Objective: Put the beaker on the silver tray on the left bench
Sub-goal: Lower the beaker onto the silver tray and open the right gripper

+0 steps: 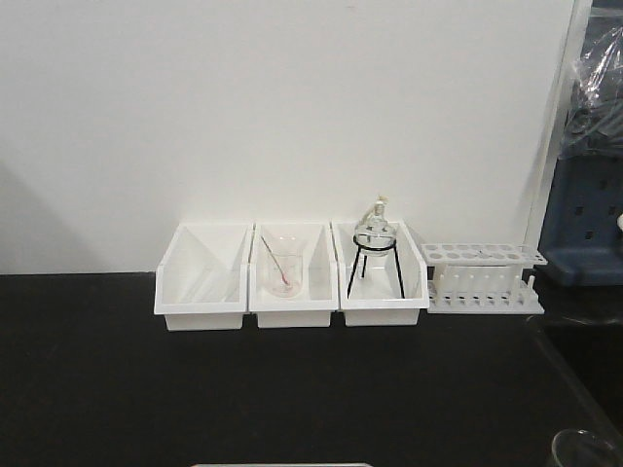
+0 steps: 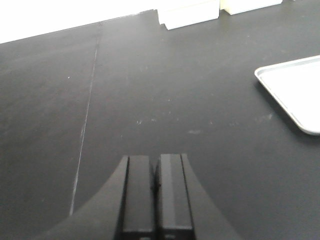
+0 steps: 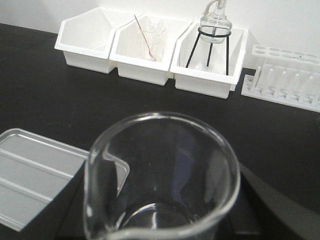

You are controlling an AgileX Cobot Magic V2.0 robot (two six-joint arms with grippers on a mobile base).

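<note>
Black bench [image 3: 50, 100] below, right pincer [image 3: 165, 205] clasps the beaker [image 3: 160, 150] near silver tray [image 3: 35, 175], left pincer [image 2: 156, 190] closed

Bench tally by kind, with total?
White bins: 3
Test tube rack: 1
Silver tray: 1
Beaker: 1
Glass with rod: 1
Round flask on wire stand: 1
Total: 8

Colours: counter [image 1: 146, 389] matte black; three bins [image 1: 294, 313] and tube rack [image 1: 482, 282] white; beaker [image 3: 162, 180] clear, colourless; tray [image 3: 35, 170] silver, ribbed; flask stand [image 1: 376, 250] black wire.
</note>
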